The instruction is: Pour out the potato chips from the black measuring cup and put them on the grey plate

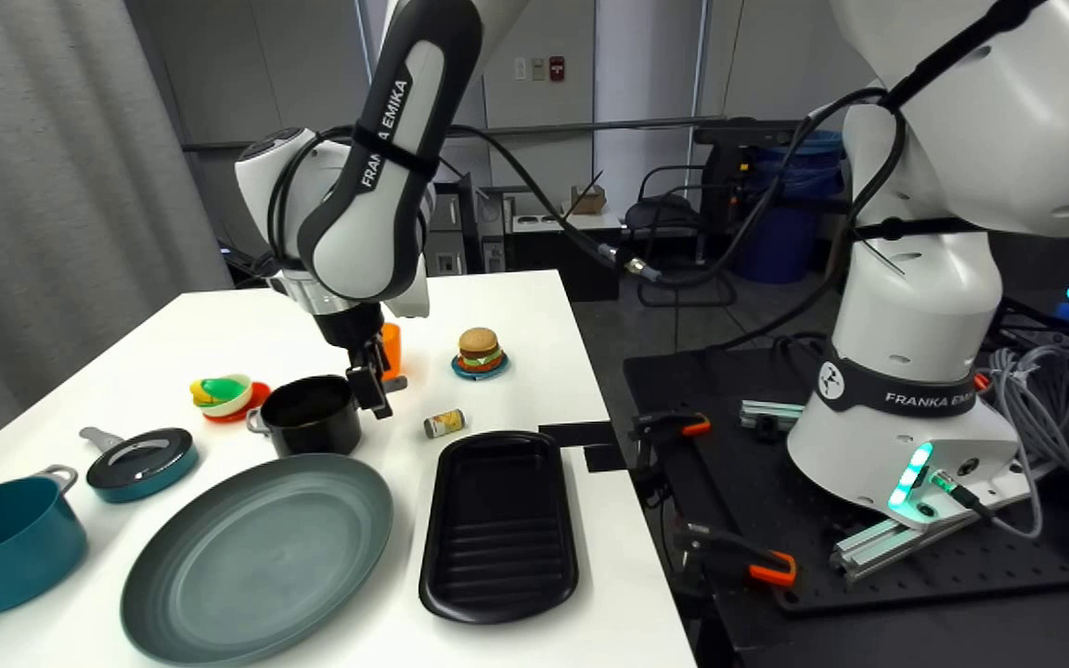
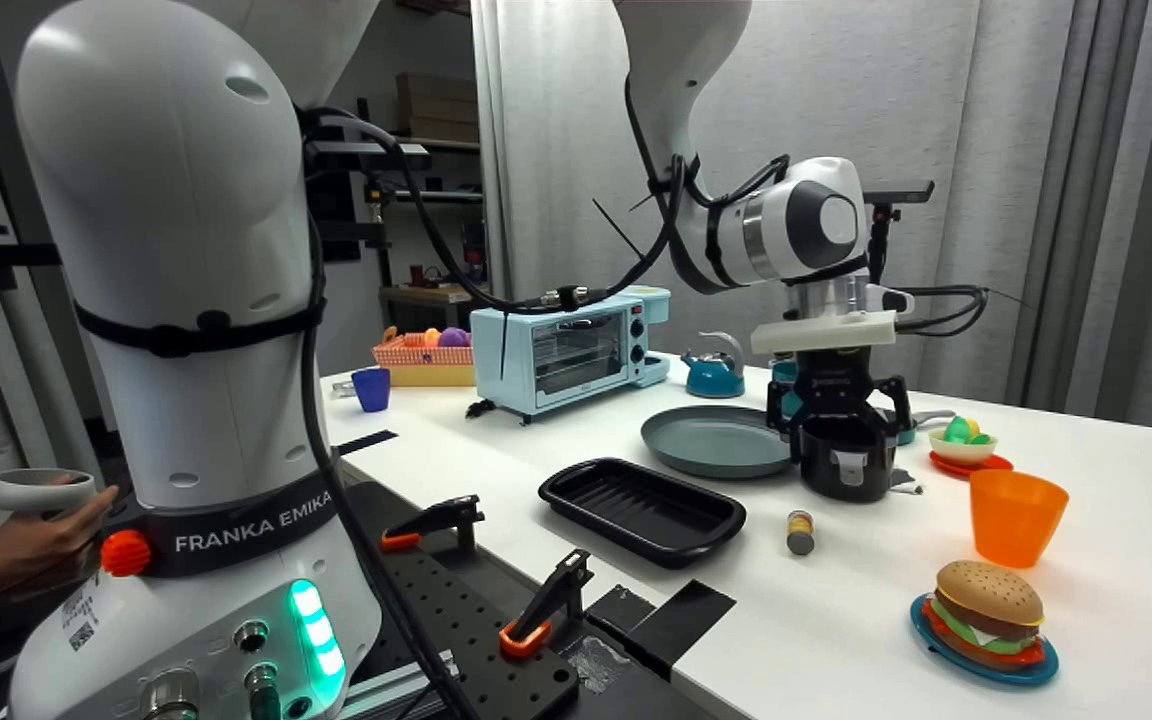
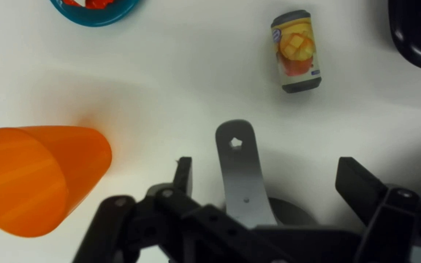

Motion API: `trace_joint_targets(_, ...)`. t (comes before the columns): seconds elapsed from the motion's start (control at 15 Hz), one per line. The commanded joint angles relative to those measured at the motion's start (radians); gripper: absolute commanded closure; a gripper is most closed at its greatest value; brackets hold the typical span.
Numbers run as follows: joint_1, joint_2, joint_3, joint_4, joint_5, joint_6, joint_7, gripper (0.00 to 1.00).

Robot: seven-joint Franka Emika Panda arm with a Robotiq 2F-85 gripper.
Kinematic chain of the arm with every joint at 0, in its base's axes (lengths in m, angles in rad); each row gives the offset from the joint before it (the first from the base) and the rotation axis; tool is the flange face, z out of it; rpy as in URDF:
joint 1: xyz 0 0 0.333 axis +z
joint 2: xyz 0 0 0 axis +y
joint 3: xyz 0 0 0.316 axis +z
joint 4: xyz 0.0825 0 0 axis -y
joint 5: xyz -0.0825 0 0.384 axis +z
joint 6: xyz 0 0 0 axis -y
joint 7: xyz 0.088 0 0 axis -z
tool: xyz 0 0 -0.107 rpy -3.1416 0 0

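Plainly, an arm (image 1: 377,218) lettered FRANKA EMIKA, picture-labelled can (image 3: 296,51), tool (image 3: 265,164) spread wide near the black measuring cup (image 1: 323,434)

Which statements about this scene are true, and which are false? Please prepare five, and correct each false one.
1. The hand is open, with a grey handle showing between its fingers in the wrist view. True.
2. Some potato chips lie on the grey plate. False: no potato chips show on the grey plate.
3. The black measuring cup is upright. True.
4. The small can stands on end. False: the small can lies on its side.
5. The toy burger rests on a small teal plate. True.
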Motion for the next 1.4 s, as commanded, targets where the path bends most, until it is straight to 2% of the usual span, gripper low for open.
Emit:
trace_joint_targets(0.0, -0.010, 0.033, 0.005, 0.038, -0.014, 0.015, -0.018, 0.00)
trace_joint_targets(1.33, -0.014, 0.059, 0.013, 0.057, 0.006, 0.061, -0.003, 0.00)
